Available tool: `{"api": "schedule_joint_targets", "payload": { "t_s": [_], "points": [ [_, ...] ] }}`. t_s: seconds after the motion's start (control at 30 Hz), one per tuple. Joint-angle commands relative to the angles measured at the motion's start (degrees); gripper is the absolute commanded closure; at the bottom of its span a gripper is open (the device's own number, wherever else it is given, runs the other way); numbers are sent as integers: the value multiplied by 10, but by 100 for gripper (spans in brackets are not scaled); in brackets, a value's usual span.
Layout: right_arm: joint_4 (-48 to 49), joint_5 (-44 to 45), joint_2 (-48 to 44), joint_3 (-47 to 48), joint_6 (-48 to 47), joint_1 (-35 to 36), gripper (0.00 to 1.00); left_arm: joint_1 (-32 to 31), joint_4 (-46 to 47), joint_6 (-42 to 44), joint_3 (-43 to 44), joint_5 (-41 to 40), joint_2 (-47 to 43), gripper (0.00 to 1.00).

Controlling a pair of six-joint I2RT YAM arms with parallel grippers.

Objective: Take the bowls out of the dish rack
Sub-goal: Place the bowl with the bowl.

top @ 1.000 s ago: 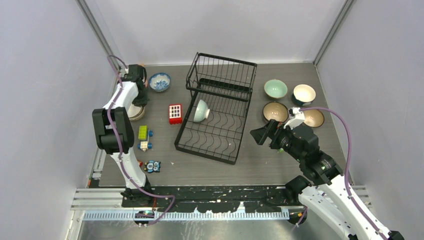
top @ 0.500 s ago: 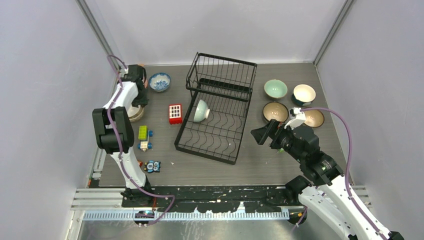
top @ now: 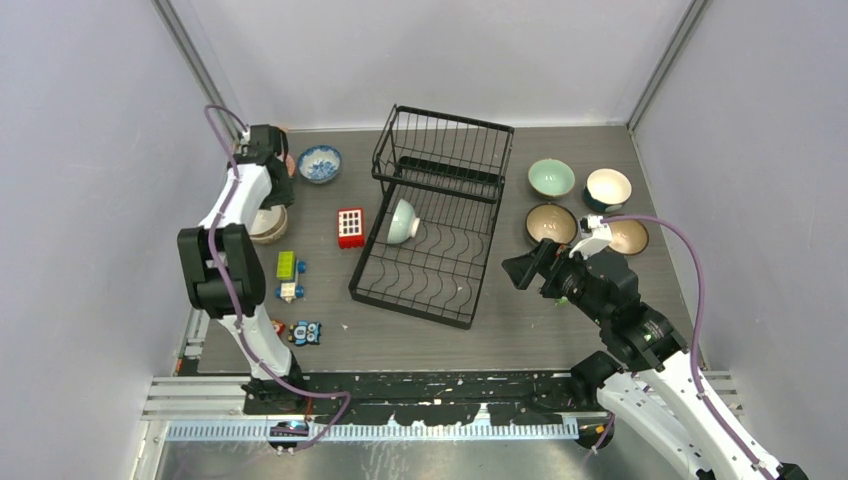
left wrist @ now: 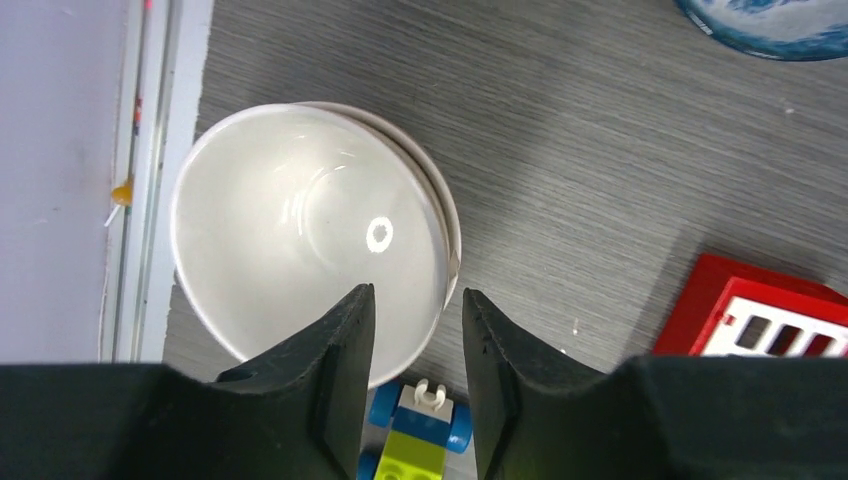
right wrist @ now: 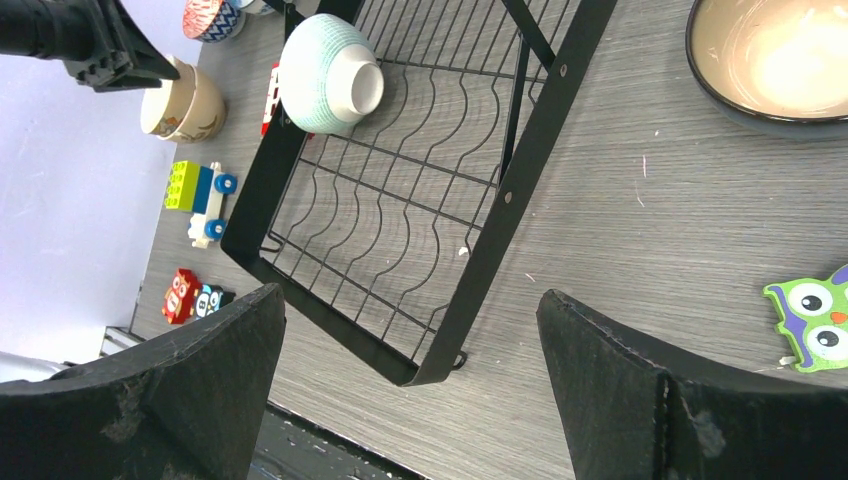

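The black wire dish rack (top: 435,215) stands mid-table and holds one pale green bowl (top: 402,221) on its side, also in the right wrist view (right wrist: 330,75). My left gripper (top: 272,170) hangs open and empty over the stacked cream bowls (top: 268,222), whose rim shows between the fingers (left wrist: 340,350) in its own view (left wrist: 310,240). A blue-and-white bowl (top: 320,163) sits behind them. Right of the rack sit a green (top: 551,178), a cream (top: 608,187), a brown (top: 551,223) and a tan bowl (top: 628,236). My right gripper (top: 525,270) is wide open beside the rack's right edge (right wrist: 520,190).
A red block with white squares (top: 350,227) lies left of the rack. A green and blue toy car (left wrist: 420,440), another small toy (top: 289,291) and owl blocks (top: 305,332) lie at front left. A green owl piece (right wrist: 815,318) lies near the right gripper.
My left gripper has pulled up and back from the cream bowls, leaving them more exposed. The right arm has not moved.
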Motion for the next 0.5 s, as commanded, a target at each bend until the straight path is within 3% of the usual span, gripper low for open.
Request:
{"api": "schedule_joint_targets", "payload": {
  "t_s": [0.0, 0.3, 0.47],
  "points": [
    [9, 8, -3, 12, -5, 3, 0, -4, 16, -8, -7, 1, -63, 62],
    [0, 9, -12, 13, -5, 3, 0, -8, 19, -7, -26, 5, -53, 77],
    [-4, 14, -18, 13, -8, 3, 0, -8, 17, -7, -30, 11, -39, 79]
  ]
}}
